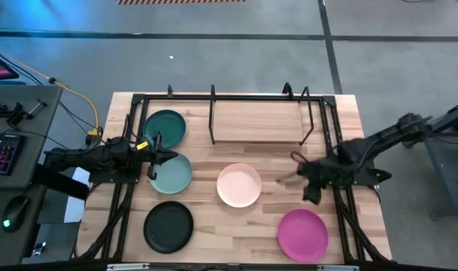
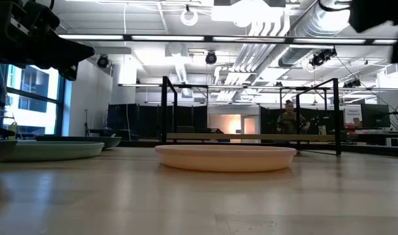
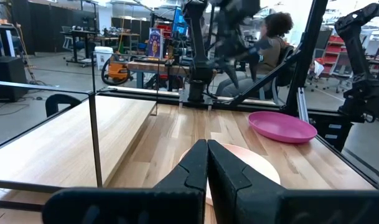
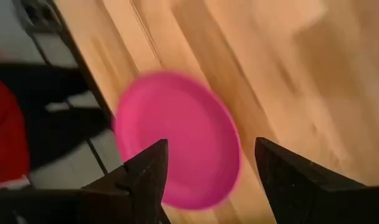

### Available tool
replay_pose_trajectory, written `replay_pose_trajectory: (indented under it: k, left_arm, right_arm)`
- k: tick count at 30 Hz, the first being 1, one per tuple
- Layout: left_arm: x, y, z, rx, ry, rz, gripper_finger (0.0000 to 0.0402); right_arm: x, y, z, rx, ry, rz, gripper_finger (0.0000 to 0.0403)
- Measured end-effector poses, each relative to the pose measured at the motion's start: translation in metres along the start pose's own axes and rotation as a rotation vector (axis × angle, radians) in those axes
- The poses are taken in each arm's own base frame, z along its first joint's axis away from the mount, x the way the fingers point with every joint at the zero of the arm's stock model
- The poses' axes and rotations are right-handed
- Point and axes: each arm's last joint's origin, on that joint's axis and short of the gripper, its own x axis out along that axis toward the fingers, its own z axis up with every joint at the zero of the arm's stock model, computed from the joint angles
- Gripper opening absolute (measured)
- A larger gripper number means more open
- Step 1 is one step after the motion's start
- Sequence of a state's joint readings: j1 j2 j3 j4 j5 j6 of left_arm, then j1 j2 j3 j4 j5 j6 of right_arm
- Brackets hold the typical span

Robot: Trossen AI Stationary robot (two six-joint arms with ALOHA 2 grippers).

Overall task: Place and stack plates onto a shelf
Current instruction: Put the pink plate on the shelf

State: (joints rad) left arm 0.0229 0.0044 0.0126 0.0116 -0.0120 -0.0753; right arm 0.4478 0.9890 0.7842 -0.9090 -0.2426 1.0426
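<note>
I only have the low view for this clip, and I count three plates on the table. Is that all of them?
Observer: No. The high view adds a black plate and a magenta plate, on the table's side away from the shelf.
Operator: Anything on the shelf yet?
Observer: No, its board holds no plate.
Operator: What are the grippers doing?
Observer: The right gripper is open above the magenta plate; the left gripper is shut, by the sage plate.
</note>
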Motion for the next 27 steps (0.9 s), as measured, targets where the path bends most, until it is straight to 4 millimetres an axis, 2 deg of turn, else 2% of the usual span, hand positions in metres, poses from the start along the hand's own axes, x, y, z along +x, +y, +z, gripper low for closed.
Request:
replay_pose_trajectory:
  k: [5, 10, 19, 27]
  left_arm:
    - [0.000, 0.000, 0.000, 0.000, -0.001, 0.000, 0.0001]
    - [0.000, 0.000, 0.000, 0.000, -0.001, 0.000, 0.0001]
    - [0.000, 0.000, 0.000, 0.000, 0.000, 0.000, 0.0001]
    - [0.000, 0.000, 0.000, 0.000, 0.000, 0.000, 0.0001]
  right_arm:
    - [0.033, -0.005, -0.023, 0.001, 0.037, -0.094, 0.0222]
    - [0.059, -0.009, -0.035, -0.062, 0.023, -0.133, 0.0222]
    - [0.097, -0.007, -0.038, -0.172, 0.050, -0.175, 0.0222]
    - [0.122, -0.009, -0.036, -0.162, 0.068, -0.261, 0.0202]
